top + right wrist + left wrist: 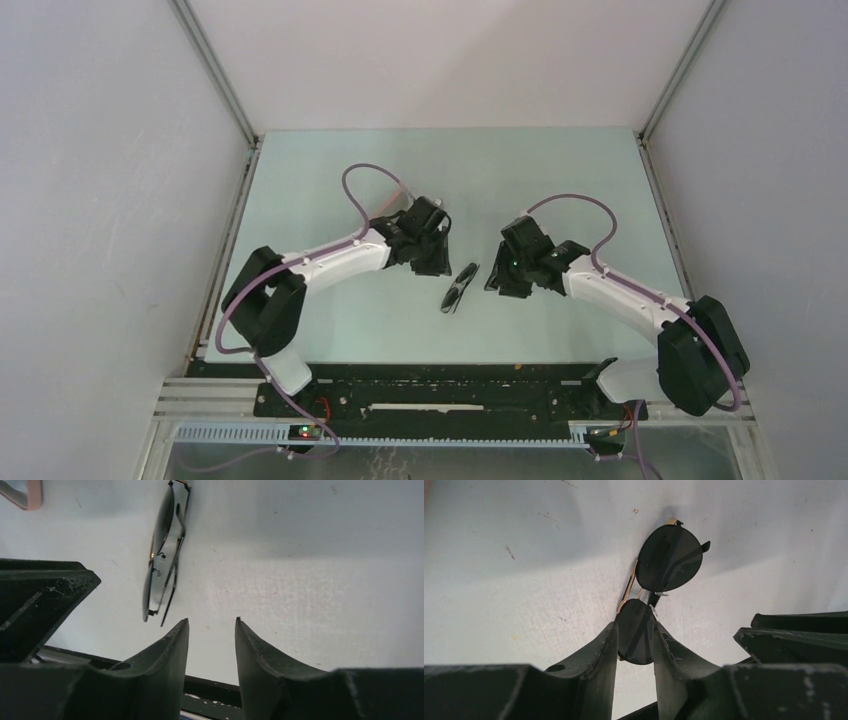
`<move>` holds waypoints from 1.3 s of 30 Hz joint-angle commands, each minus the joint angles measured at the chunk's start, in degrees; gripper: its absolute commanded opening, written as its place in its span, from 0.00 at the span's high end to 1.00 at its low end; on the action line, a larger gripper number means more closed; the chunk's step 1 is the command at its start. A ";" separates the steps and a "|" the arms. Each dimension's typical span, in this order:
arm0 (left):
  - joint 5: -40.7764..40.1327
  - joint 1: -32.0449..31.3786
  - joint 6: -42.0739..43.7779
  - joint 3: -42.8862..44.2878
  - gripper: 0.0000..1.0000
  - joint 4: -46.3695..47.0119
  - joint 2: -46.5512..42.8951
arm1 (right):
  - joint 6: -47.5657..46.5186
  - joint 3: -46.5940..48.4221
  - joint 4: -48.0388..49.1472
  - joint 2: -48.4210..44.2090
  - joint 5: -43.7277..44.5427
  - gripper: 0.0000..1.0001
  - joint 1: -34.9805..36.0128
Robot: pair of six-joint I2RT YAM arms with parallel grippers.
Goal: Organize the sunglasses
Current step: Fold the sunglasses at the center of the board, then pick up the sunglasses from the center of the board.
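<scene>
Sunglasses (460,288) lie on the bench (560,170), just toward 6 o'clock from its centre in top view, in the gap between both claws. Long axis runs 1 o'clock to 7 o'clock there. Same slant in left wrist view: one lens far at 1 o'clock, the other near at 7 o'clock. Right wrist view catches them nearly edge-on, axis close to 12–6.

Small pair, folded. Two round dark lenses side by side, faces turned to the left wrist camera. Thin frame, gold-toned along the brow bar and bridge, dark elsewhere. Slim straight arms lie folded along the back of the lenses, seen as thin rods in right wrist view. Soft shadow on the bench beside the far lens.

Left claw (634,625) sits at 10 o'clock of the sunglasses in top view. Fingers apart. The near lens shows through the gap, its side edges hidden behind the fingers. In right wrist view both lenses stand free of the fingers, so the claw is not clamped on them.

Right claw (212,622) is at 3 o'clock of the sunglasses, just beside them. Fingers apart, bare bench in the gap, sunglasses off at its 10 o'clock, not touching.

Corner of a pink case (34,495) shows at the 10 o'clock corner of right wrist view, apart from the sunglasses, the rest cut off. Bench is pale with small scuff marks.
</scene>
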 commanded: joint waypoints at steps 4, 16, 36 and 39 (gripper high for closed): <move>-5.36 0.30 -0.03 -2.05 0.64 -0.30 -8.05 | 4.61 2.20 6.19 2.13 -5.57 0.37 0.57; -7.55 11.01 2.75 -5.02 0.62 -4.99 -22.55 | 13.95 2.63 17.26 12.98 -11.07 0.27 0.57; -6.02 15.07 3.11 -11.89 0.62 -3.79 -26.37 | 16.51 7.47 16.58 23.74 -5.93 0.49 2.42; -6.13 15.42 3.16 -12.27 0.61 -3.65 -26.31 | 16.14 7.47 16.91 24.04 -5.96 0.56 2.42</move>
